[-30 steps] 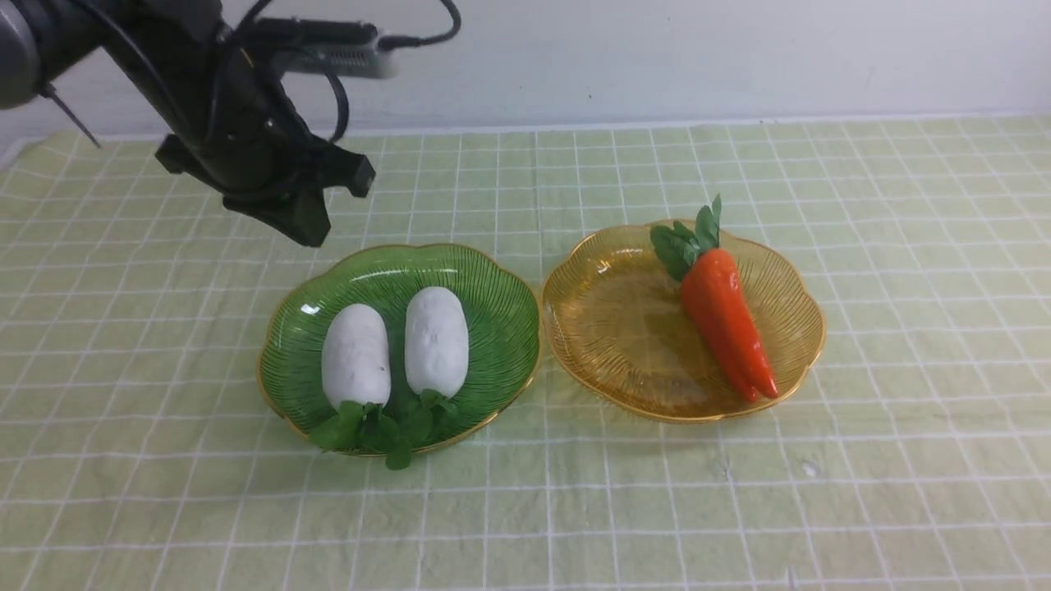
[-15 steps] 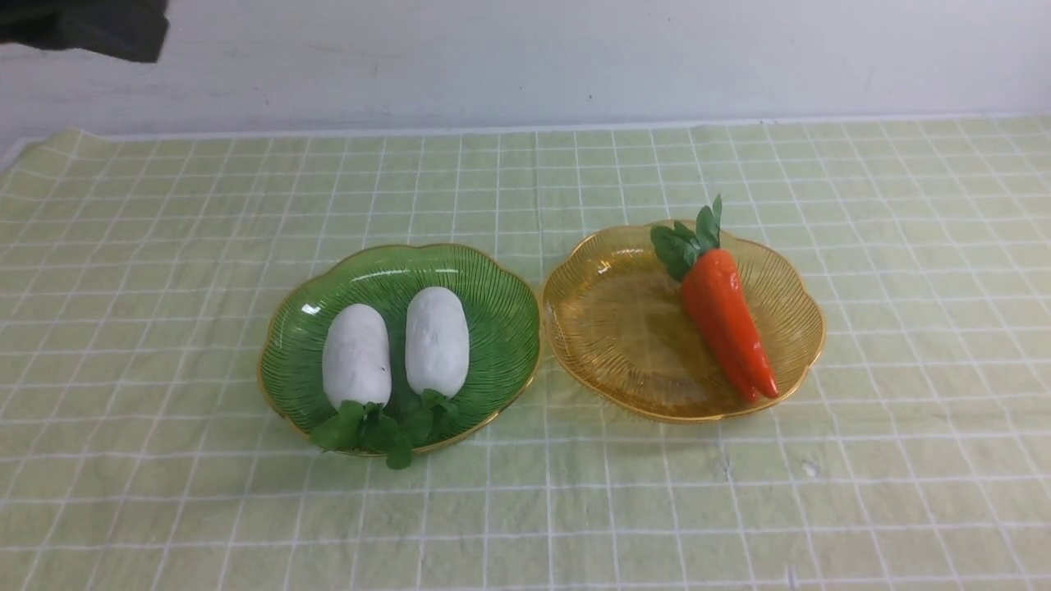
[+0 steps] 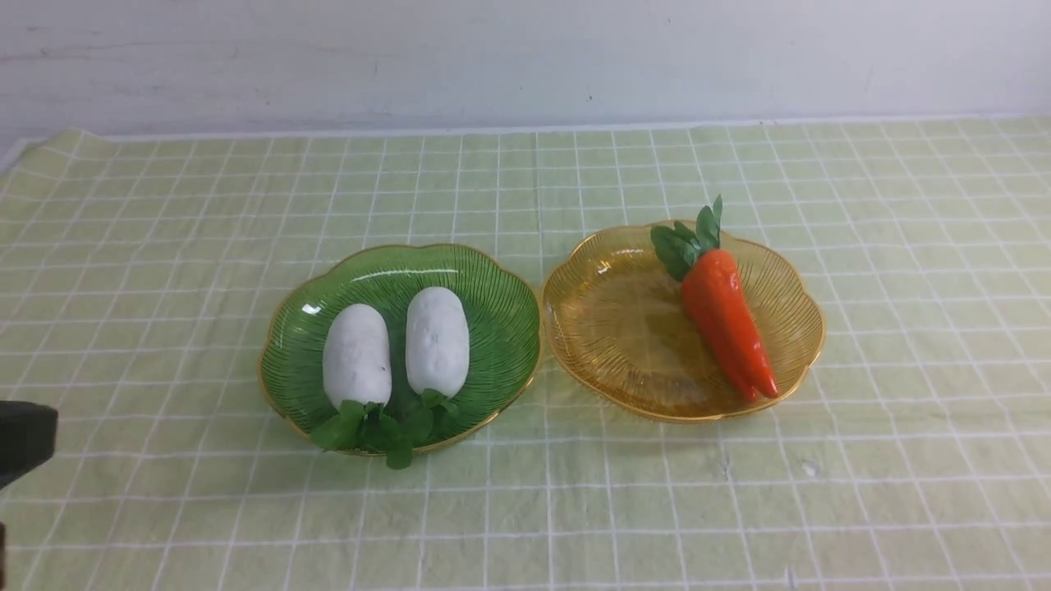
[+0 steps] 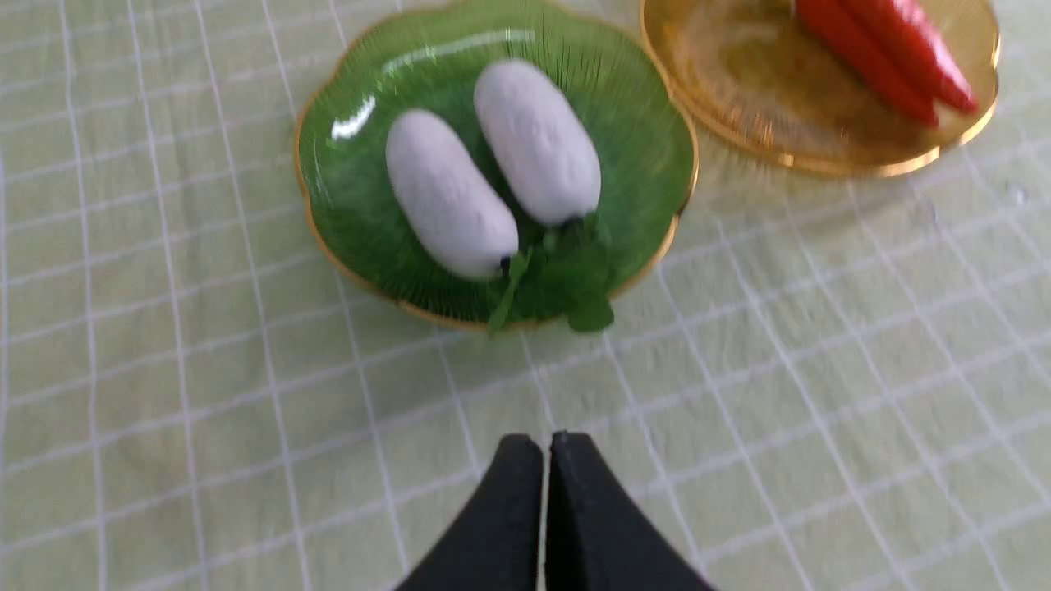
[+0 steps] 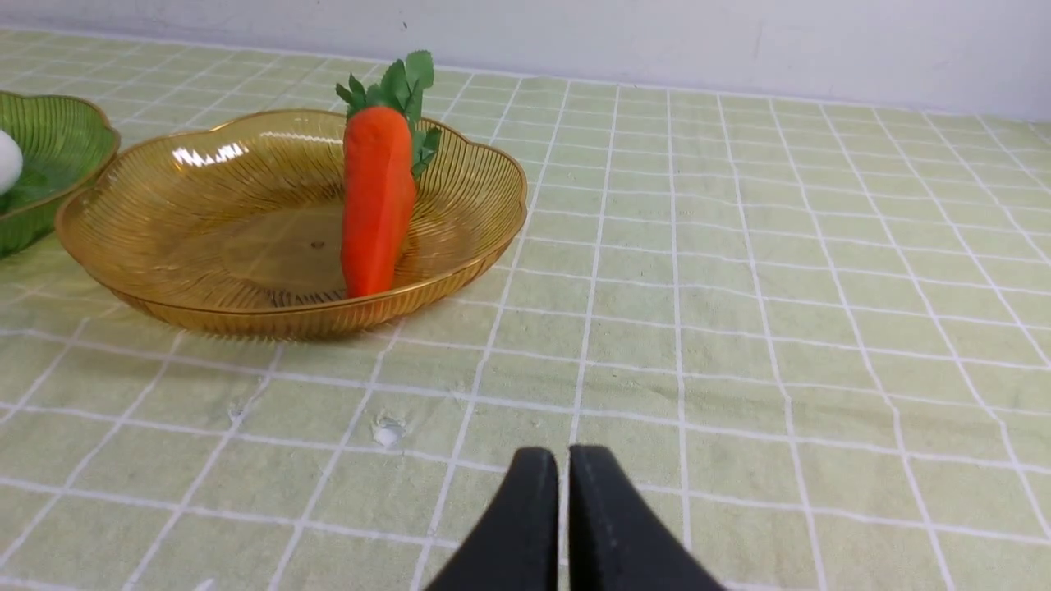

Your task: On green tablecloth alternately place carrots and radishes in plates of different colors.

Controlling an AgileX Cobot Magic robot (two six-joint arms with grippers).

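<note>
Both radishes (image 3: 357, 357) lay in our green plate (image 3: 501, 328), both carrots (image 3: 727, 320) in the amber (image 3: 624, 345); we judged placing finished. Our left gripper (image 4: 546, 447) and right gripper (image 5: 565, 460) were closed, empty.

Left gripper (image 4: 546, 439): fingers closed together, nothing held between them; dark finger tips are visible in the left wrist view. In the front view, a dark portion of the left arm (image 3: 25, 442) enters at the left edge. Right gripper (image 5: 565, 453): fingers side by side with a narrow gap, nothing held; the right arm is outside the front view.
</note>
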